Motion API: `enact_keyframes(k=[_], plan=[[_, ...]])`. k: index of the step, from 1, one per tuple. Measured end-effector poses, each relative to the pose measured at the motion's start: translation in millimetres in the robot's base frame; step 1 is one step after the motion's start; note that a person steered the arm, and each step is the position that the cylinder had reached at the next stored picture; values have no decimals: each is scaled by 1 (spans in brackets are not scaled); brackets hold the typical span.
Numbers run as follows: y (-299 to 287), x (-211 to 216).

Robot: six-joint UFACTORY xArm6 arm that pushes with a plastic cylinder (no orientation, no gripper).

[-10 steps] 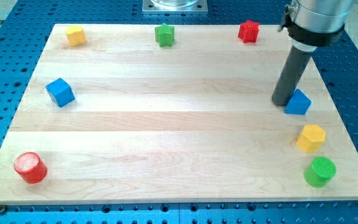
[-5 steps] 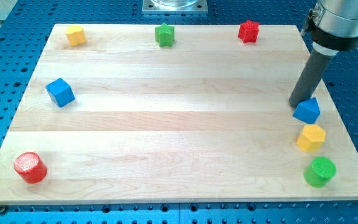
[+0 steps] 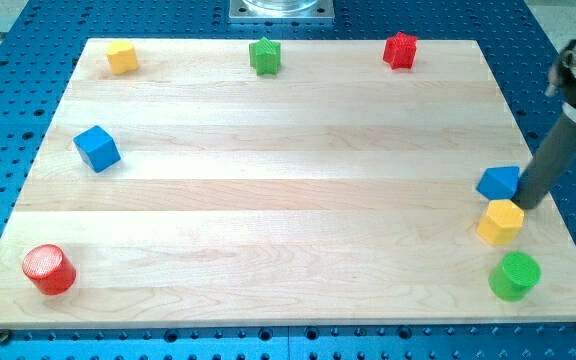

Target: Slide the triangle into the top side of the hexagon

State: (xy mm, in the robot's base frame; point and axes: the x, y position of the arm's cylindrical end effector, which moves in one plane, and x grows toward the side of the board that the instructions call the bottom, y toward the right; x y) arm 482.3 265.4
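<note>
The blue triangle [image 3: 498, 183] lies near the board's right edge, directly above the yellow hexagon [image 3: 500, 221] and touching or nearly touching its top side. My tip [image 3: 531, 205] is at the right of both, against the triangle's right side and just above-right of the hexagon. The dark rod rises from it toward the view's upper right.
A green cylinder [image 3: 515, 275] sits below the hexagon. A red star block [image 3: 400, 49], green star block [image 3: 264, 55] and yellow block [image 3: 121, 57] line the top edge. A blue cube [image 3: 97, 148] is at left, a red cylinder [image 3: 48, 269] at bottom left.
My tip swung from the triangle's upper left around to its right side. The triangle slid right and down, ending against the top of the yellow hexagon.
</note>
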Motion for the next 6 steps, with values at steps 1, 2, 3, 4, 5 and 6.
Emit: enact_keyframes(k=[1,2,3,4,5,6], plan=[[-7,-3],[6,-33],[-24,-47],[-40,-37],[-47,-16],[-62,-21]])
